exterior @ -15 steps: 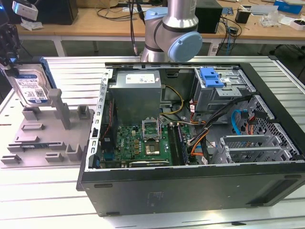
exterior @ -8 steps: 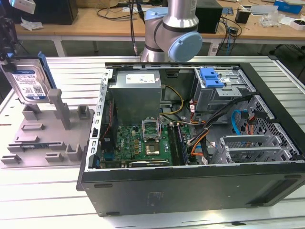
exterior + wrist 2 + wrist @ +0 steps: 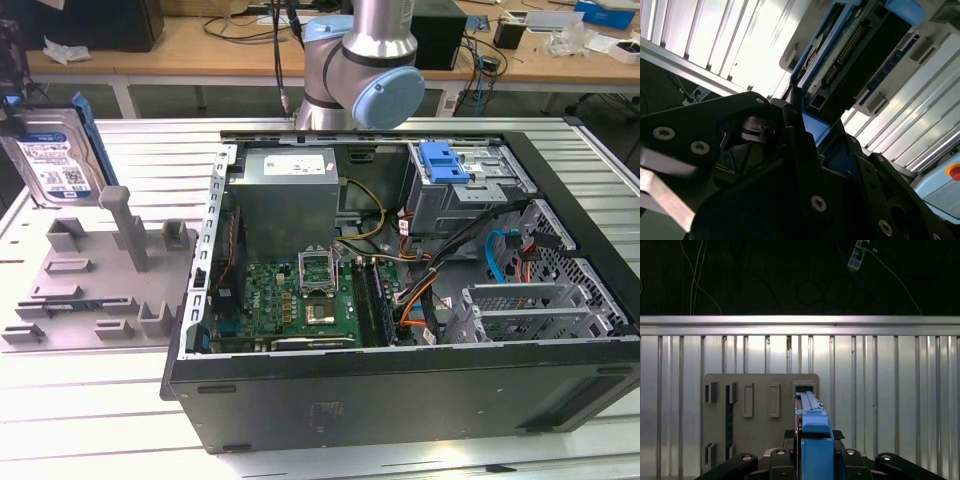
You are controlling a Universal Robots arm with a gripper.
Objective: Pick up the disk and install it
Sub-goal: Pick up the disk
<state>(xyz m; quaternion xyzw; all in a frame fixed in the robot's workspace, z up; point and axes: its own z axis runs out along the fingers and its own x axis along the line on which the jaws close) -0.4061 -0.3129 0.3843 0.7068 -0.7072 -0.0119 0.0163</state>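
The disk (image 3: 55, 150) stands on edge over the grey holder (image 3: 95, 275) at the exterior view's left, well apart from the computer case (image 3: 400, 390). The tool (image 3: 815, 436) is clenched on its blue carrier (image 3: 816, 455). I think the lift should go straight up, with the disk upright, but whether its lower edge is free of the slot is hidden.

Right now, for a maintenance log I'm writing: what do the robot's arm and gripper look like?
The arm is silver-grey tubing with light-blue round joint caps. The gripper is black, built of angular linkage plates with silver screw heads.
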